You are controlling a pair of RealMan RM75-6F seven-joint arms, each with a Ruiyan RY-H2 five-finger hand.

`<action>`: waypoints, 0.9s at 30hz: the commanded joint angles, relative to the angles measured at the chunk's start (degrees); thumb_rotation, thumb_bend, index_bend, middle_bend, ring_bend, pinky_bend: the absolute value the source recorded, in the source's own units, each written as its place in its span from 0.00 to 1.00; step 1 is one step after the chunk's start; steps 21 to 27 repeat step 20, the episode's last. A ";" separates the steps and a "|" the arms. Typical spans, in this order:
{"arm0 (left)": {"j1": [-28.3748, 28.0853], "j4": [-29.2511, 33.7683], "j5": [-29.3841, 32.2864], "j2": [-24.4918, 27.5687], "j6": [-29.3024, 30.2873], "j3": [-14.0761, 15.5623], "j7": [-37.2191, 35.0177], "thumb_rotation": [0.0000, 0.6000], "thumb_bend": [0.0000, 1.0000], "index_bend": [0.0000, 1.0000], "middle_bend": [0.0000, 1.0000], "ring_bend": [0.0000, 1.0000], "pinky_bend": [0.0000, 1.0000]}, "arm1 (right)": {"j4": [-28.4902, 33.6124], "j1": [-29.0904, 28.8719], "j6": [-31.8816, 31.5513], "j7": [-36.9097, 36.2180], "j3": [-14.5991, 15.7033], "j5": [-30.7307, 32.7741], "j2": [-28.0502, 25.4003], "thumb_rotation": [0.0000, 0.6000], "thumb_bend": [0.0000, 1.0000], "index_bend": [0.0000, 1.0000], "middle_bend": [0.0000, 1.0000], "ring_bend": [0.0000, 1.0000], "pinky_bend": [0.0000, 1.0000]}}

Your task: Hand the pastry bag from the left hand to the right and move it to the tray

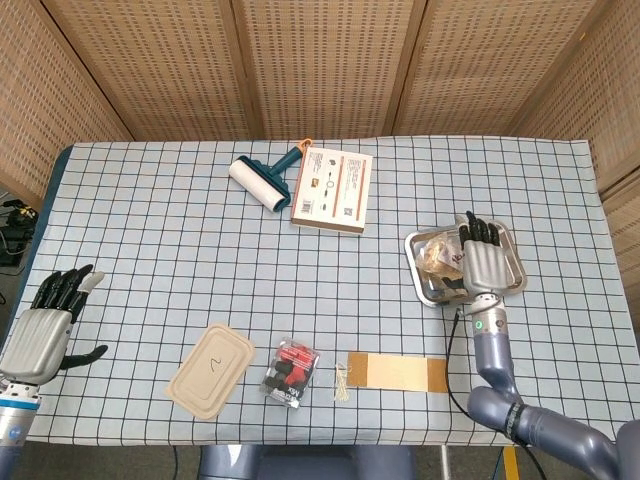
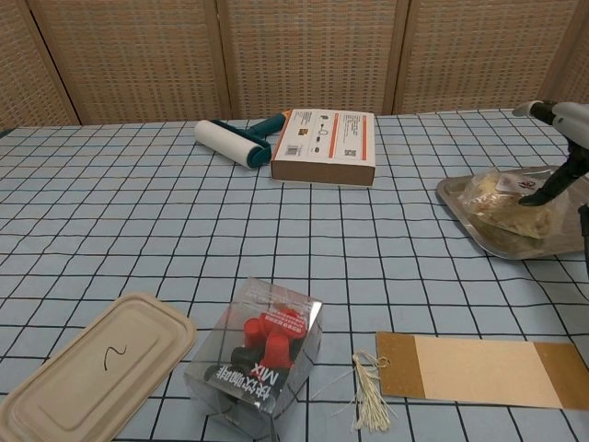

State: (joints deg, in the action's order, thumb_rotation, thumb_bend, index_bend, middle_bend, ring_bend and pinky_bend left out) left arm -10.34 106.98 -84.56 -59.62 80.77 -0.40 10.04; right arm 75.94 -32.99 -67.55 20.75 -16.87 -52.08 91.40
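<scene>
The clear pastry bag (image 1: 438, 258) (image 2: 502, 197), holding pale pastry, lies in the metal tray (image 1: 412, 264) (image 2: 454, 195) at the right of the table. My right hand (image 1: 483, 262) (image 2: 563, 129) hovers over the tray's right half with its fingers stretched out and apart, holding nothing. In the chest view a dark fingertip (image 2: 549, 187) is close to the bag's right end; whether it touches is unclear. My left hand (image 1: 45, 325) is at the table's left edge, fingers spread and empty, seen only in the head view.
A lint roller (image 1: 262, 180) (image 2: 230, 143) and a flat box (image 1: 332, 190) (image 2: 324, 147) lie at the back. Near the front are a beige lid (image 1: 210, 367) (image 2: 87, 368), a clear box of red parts (image 1: 291, 372) (image 2: 262, 357) and a cardboard strip (image 1: 398, 373) (image 2: 479, 368).
</scene>
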 commanded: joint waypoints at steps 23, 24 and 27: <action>2.29 -6.94 -0.89 -2.27 1.18 1.14 -3.02 1.00 0.03 0.00 0.00 0.00 0.00 | 14.51 22.24 -23.82 -13.71 22.43 -33.83 -15.93 1.00 0.04 0.00 0.00 0.00 0.00; 2.29 -6.94 -0.89 -2.27 1.18 1.14 -3.02 1.00 0.03 0.00 0.00 0.00 0.00 | 14.51 22.24 -23.82 -13.71 22.43 -33.83 -15.93 1.00 0.04 0.00 0.00 0.00 0.00; 2.29 -6.94 -0.89 -2.27 1.18 1.14 -3.02 1.00 0.03 0.00 0.00 0.00 0.00 | 14.51 22.24 -23.82 -13.71 22.43 -33.83 -15.93 1.00 0.04 0.00 0.00 0.00 0.00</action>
